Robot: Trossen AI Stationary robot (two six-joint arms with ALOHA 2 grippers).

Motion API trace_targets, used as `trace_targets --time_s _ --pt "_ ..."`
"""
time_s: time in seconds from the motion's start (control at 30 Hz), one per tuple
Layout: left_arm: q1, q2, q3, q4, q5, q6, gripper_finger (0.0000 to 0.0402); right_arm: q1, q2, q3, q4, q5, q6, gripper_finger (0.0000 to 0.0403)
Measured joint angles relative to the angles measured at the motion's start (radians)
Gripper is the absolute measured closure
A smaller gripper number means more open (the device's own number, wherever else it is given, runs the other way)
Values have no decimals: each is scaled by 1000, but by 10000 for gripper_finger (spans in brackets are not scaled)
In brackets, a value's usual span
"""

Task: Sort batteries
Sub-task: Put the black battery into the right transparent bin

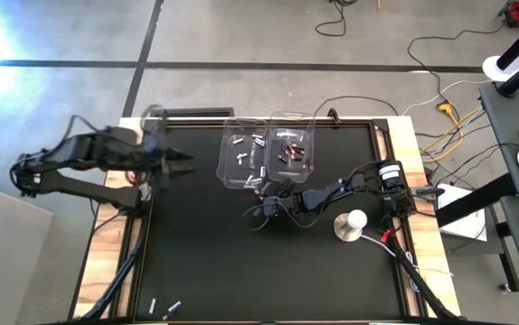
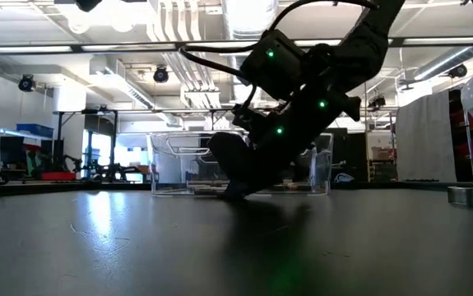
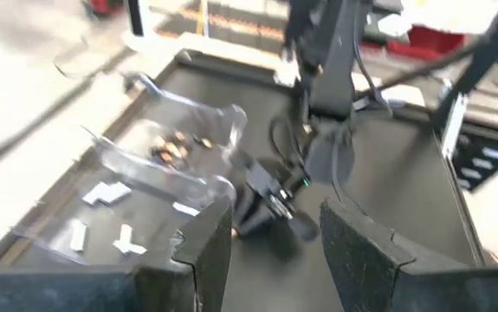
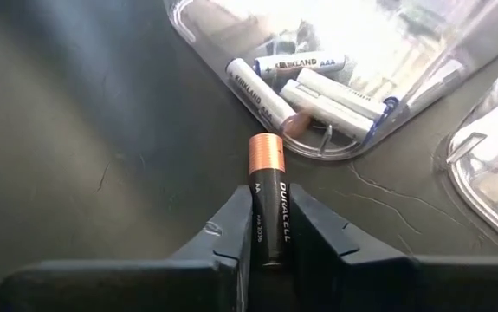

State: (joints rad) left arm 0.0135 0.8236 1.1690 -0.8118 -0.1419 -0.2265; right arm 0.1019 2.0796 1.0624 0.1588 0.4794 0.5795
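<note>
Right gripper (image 4: 268, 251) down low on the mat (image 1: 241, 262), clamped on a dark battery (image 4: 268, 212) with a copper end, just beside the near wall of the left bin (image 1: 241, 153). Battery lying between the fingers (image 4: 231, 234), copper tip poking out toward the bin. Looks to be resting on or barely above the mat; hard to tell from the low view.

Left gripper (image 3: 270, 251) parked near the left edge of the table (image 1: 403, 135), raised, jaws standing apart, nothing between them.

Two clear bins side by side at the far middle of the mat: left bin with white batteries (image 4: 305, 82), right bin (image 1: 291, 144) with dark ones (image 1: 291, 152). Two more small light cylinders (image 1: 164, 309), probably batteries, loose at the near edge of the mat.

White-topped disc (image 1: 351, 224) on the mat near the right arm's base, red clip (image 1: 387, 233) just beside it.

Mat black, matte, scuffed, some glare in the low view. Table rim pale wood. Grey concrete floor (image 1: 241, 36) around, dark tape lines, cables (image 1: 440, 99) trailing at the right. Room behind: open workshop, ceiling ducts (image 2: 244, 16), strip lights, shelving (image 2: 30, 156) at the left.
</note>
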Motion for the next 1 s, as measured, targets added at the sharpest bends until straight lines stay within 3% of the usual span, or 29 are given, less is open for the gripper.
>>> trace_targets --time_s 0.23,0.43,0.57,0.77,1.0 --pt "0 -82 55 -54 -86 8 246 1 -35 123 -289 -86 -8 342" --pt "0 -120 51 -50 -88 -9 246 9 -129 295 -783 -291 -27 349" --pt "0 -129 34 -50 -101 6 246 8 -221 427 -981 -340 -99 354" --pt "0 -131 -5 -42 -186 19 246 -46 -333 550 -1074 -333 -121 350" --pt "0 -131 -35 -34 -188 10 246 -218 -369 615 -1160 -322 -183 355"
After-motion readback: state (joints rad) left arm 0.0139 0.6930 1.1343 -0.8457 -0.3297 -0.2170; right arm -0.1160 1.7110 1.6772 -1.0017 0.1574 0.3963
